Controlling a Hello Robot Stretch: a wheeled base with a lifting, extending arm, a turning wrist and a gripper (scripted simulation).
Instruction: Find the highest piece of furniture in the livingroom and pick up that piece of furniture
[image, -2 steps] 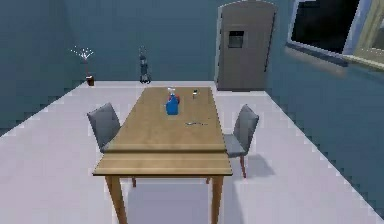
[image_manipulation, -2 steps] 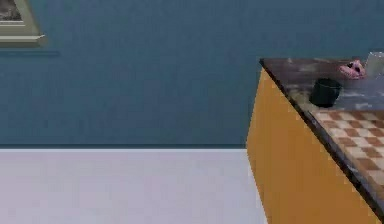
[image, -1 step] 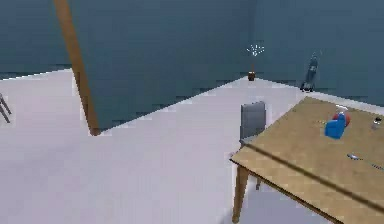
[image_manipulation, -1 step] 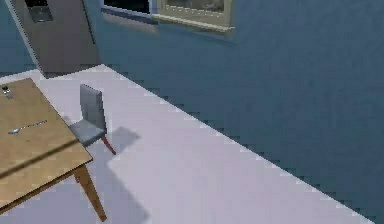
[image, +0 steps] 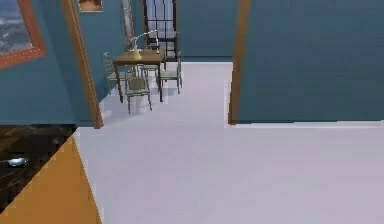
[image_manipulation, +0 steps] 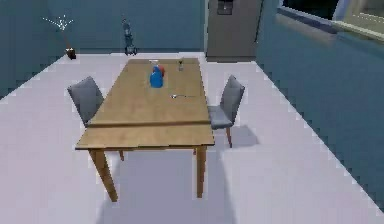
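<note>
Standing on pale smooth floor (image_manipulation: 300, 170): rectangular brown wooden tabletop (image_manipulation: 150, 105) carrying a small blue container (image_manipulation: 157, 77), flanked by grey padded chairs (image_manipulation: 86, 97) (highest furniture piece: cannot tell which); gripper state cannot be told.

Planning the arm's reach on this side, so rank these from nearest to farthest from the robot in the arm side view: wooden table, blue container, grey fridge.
1. The wooden table: nearest, its front edge lowest in the picture, at the centre.
2. The blue container: on the tabletop's far half.
3. The grey fridge: farthest, by the back wall, upper right.
</note>
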